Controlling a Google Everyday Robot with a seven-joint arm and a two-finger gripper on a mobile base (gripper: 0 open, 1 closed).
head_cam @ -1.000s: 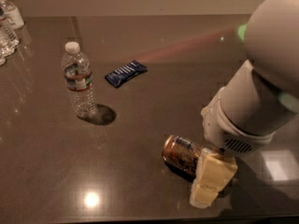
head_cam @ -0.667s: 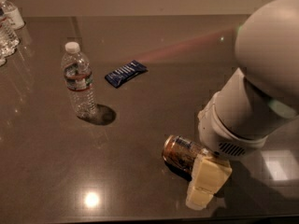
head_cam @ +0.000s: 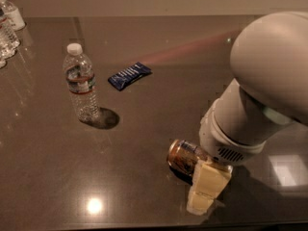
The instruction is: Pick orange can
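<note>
The orange can lies on its side on the dark table, at the front right, its silver-rimmed end facing left. My gripper is down at the table, cream-coloured, right against the can's near right side, and it covers the can's right half. The big white arm rises above it and hides the table behind. The can rests on the table surface.
A clear plastic water bottle stands upright at the left. A small dark-blue snack wrapper lies behind the middle. More clear bottles stand at the far left edge. The table's front edge runs close below the gripper.
The arm has swung a little to the left and lower, and the gripper has shifted slightly left along the can. The can, bottle and wrapper have not moved.
</note>
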